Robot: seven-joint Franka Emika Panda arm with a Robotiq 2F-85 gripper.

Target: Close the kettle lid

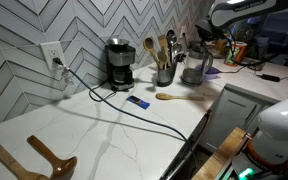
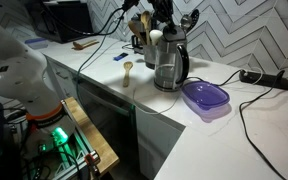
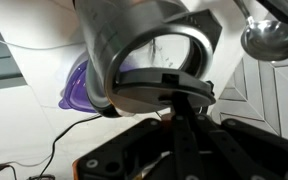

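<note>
Kettle (image 1: 194, 68) stood on bench (image 1: 104, 135) by tiled wall in an exterior view, claw (image 1: 198, 46) just above its top. In an exterior view, kettle (image 2: 169, 65) sat beside purple tub (image 2: 206, 98), claw (image 2: 164, 25) over its top. Wrist view: kettle (image 3: 114, 50) loomed right against claw (image 3: 179, 125). Claw was pressed together. Lid was visible.

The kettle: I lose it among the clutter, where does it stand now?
In an exterior view the kettle stands at the back of the white counter, just right of the utensil crock.
</note>
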